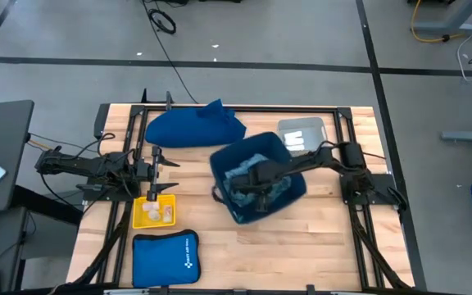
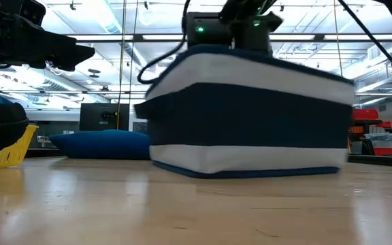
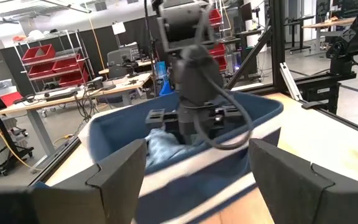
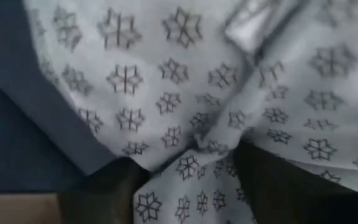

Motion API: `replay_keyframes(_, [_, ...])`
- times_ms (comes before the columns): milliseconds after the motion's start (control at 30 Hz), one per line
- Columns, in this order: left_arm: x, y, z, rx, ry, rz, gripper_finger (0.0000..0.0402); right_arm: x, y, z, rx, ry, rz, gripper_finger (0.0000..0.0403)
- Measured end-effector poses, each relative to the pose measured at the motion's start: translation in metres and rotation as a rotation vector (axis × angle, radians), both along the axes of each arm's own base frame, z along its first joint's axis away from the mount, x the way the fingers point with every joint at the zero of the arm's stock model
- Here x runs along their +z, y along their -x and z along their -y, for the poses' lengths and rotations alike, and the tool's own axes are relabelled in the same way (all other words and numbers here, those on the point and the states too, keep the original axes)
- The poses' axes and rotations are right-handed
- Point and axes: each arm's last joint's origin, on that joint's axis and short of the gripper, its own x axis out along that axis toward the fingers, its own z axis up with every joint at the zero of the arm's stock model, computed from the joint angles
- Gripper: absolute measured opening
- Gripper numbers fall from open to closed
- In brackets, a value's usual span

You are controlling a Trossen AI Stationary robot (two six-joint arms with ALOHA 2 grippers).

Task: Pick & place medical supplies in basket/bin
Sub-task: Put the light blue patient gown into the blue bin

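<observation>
A blue basket (image 1: 281, 147) (image 2: 250, 116) (image 3: 260, 109) stands mid-table with the teal speckled cloth (image 1: 281, 190) (image 3: 163, 146) (image 4: 166, 81) crumpled inside. My right gripper (image 1: 248, 192) (image 4: 191, 174) reaches down into the basket, open, its fingers in the cloth. The large dark-blue cloth (image 1: 191, 127) (image 2: 101, 144) lies on the table behind the basket, to its left. White rolls (image 1: 150, 211) sit in a yellow tray (image 1: 135, 215) (image 2: 12, 150) at the left. My left gripper (image 1: 156, 162) (image 3: 197, 162) hovers open over the tray's far side, level, facing the basket, and holds nothing. My right gripper comes at the teal speckled cloth from above, slanting in from the table's right. Its two fingers (image 4: 104, 186) stand apart and sink into the crumpled cloth, and a fold (image 4: 194, 158) bulges up between them. The cloth rests in the basket, slack.
A flat bright-blue zip pouch (image 1: 164, 258) lies at the near edge, below the yellow tray. A small grey plastic tray (image 1: 301, 131) lies behind the basket on the right. Bare wood shows along the near right of the table (image 1: 326, 238).
</observation>
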Motion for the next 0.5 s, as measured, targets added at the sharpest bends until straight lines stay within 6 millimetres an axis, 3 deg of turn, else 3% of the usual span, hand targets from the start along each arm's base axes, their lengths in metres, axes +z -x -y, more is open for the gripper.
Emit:
replay_keyframes(267, [0.000,0.000,0.000,0.000,0.000,0.000,0.0284,-0.022,0.036,-0.061,0.011,-0.063,-0.174,0.0252])
replay_keyframes(500, [0.000,0.000,0.000,0.000,0.000,0.000,0.0284,-0.023,0.050,-0.103,0.069,0.073,-0.077,0.0239])
